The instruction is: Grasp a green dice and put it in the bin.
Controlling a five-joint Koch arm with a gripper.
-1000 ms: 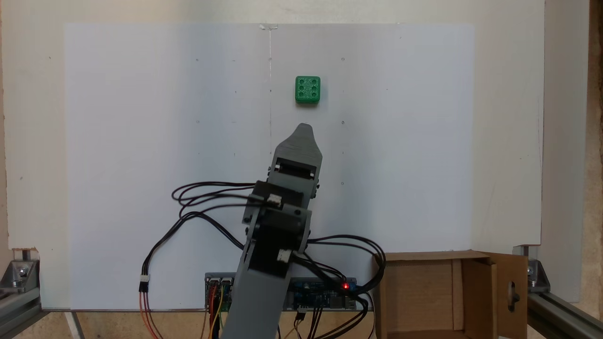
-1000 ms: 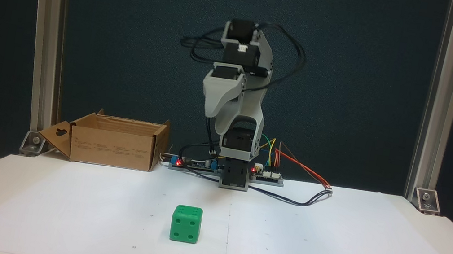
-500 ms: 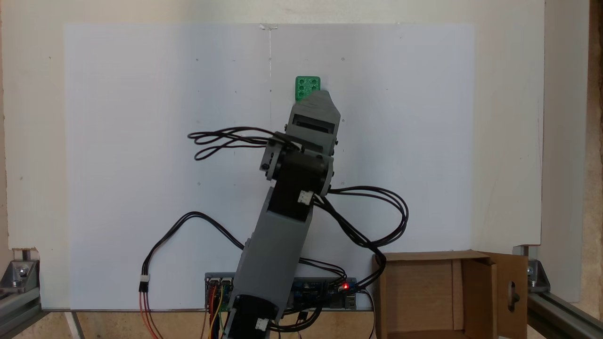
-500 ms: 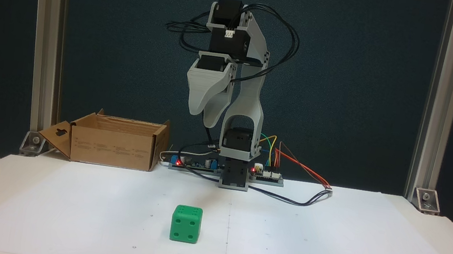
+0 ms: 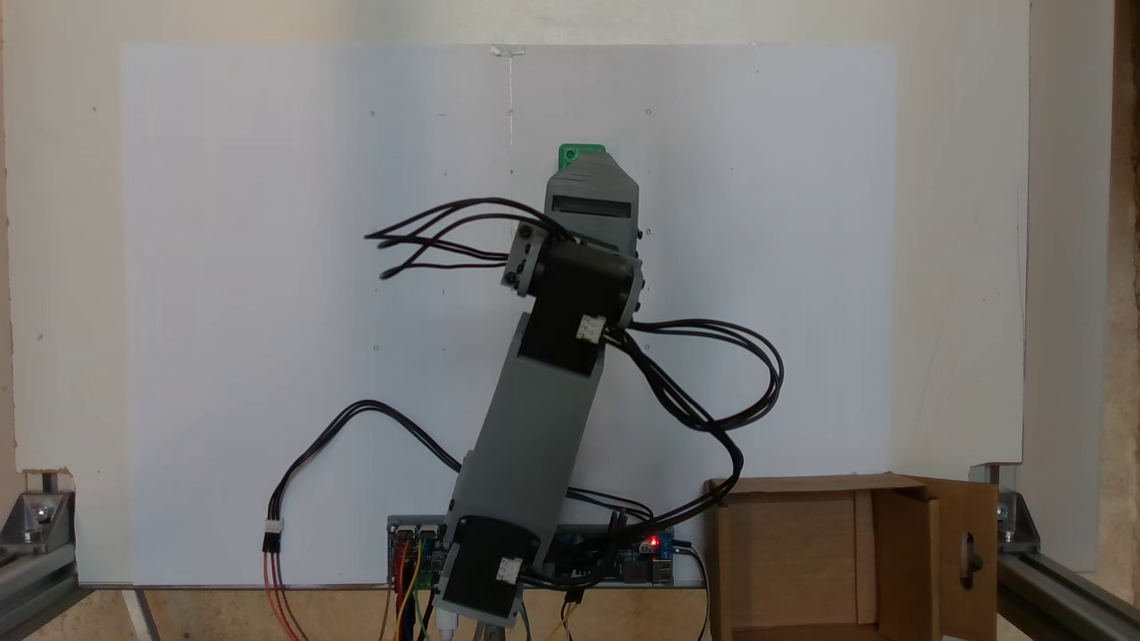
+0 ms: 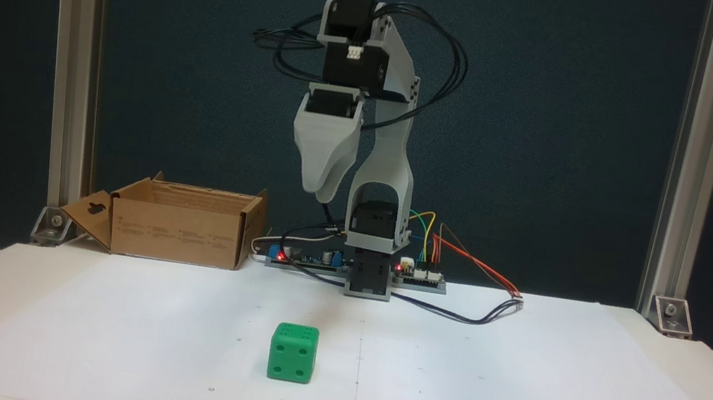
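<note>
While the tool (image 6: 319,187) hangs high above the tabletop (image 6: 511,396), the green dice (image 6: 291,362) sits at its 6 o'clock. Its jaws are part open. The bin (image 6: 176,232) stands at 9 o'clock of the arm's base.

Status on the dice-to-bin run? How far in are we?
Early. Done: nothing yet; the green dice sits untouched on the white paper, and the bin stands apart beside the arm's base. In hand: the gripper hangs high over the dice, roughly above it in a fixed view; its fingers are part open. Left: descend, grasp, carry to the bin, release.
</note>
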